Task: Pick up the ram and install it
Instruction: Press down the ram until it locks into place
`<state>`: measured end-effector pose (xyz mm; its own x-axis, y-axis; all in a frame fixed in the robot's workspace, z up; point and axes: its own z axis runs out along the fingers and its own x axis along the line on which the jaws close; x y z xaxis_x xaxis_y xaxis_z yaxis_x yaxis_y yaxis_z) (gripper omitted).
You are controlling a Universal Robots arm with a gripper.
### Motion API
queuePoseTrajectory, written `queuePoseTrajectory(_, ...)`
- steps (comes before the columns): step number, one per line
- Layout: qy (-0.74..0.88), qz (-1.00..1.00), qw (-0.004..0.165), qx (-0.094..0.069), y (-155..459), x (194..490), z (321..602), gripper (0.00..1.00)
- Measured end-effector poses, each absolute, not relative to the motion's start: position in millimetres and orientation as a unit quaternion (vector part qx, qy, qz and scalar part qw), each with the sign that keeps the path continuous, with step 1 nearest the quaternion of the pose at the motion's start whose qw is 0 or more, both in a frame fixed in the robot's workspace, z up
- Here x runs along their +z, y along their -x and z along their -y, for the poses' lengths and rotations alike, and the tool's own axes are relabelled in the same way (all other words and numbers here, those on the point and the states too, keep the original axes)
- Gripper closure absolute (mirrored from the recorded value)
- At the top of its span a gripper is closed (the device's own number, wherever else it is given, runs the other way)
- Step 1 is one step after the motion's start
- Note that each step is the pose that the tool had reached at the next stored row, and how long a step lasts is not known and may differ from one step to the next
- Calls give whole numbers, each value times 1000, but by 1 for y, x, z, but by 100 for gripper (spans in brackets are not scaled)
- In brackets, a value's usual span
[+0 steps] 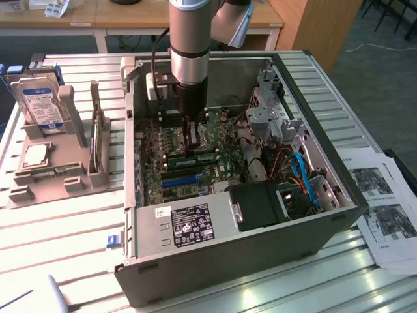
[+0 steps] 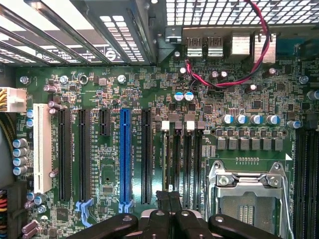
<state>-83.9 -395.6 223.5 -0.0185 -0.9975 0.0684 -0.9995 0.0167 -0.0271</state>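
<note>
While the gripper (image 1: 191, 147) stands low inside the open computer case (image 1: 260, 257), its fingers drawn together, the ram (image 1: 203, 157) shows in the exterior view as a narrow green strip lying along the memory slots (image 2: 176, 164), right at the fingertips. Whether the stick is pinched between the fingers, merely pressed from above, or fully seated cannot be told. From the wrist, the closed fingertips sit over the end of the pair of slots with white latches, just beside the metal-framed processor socket (image 2: 246, 194) and a few slots away from the blue expansion slot (image 2: 124, 154). A red-and-black wire pair (image 2: 224, 82) loops across the motherboard (image 2: 99, 99) near the rear ports, well apart from the fingers. Outside the case, a hard drive (image 1: 42, 104) stands in a grey holder on the slatted table (image 1: 65, 235).

The likely risks are a stick bearing down at a tilt or off the slot's line: uneven pressure could leave one end unlatched, bend the thin board, or let the fingers slip onto the neighbouring socket frame. A notch out of line with the slot's key would block seating however hard it is pushed.
</note>
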Motion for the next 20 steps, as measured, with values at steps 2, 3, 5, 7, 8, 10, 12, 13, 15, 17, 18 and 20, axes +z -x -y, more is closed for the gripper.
queuePoseTrajectory(2,-700,713,15,34,84,223,396,90)
queuePoseTrajectory(3,-700,713,15,34,84,223,396,90)
queuePoseTrajectory(5,-700,713,15,34,84,223,396,90)
queuePoseTrajectory(7,-700,713,15,34,84,222,396,90)
queuePoseTrajectory(8,-700,713,15,34,84,222,396,90)
queuePoseTrajectory(10,-700,713,15,34,84,222,396,90)
queuePoseTrajectory(12,-700,713,15,34,84,222,396,90)
queuePoseTrajectory(13,-700,713,15,34,84,222,396,90)
queuePoseTrajectory(15,-700,713,15,34,84,222,396,90)
queuePoseTrajectory(17,-700,713,15,34,84,222,396,90)
queuePoseTrajectory(18,-700,713,14,34,84,222,396,90)
queuePoseTrajectory(20,-700,713,14,33,84,224,396,90)
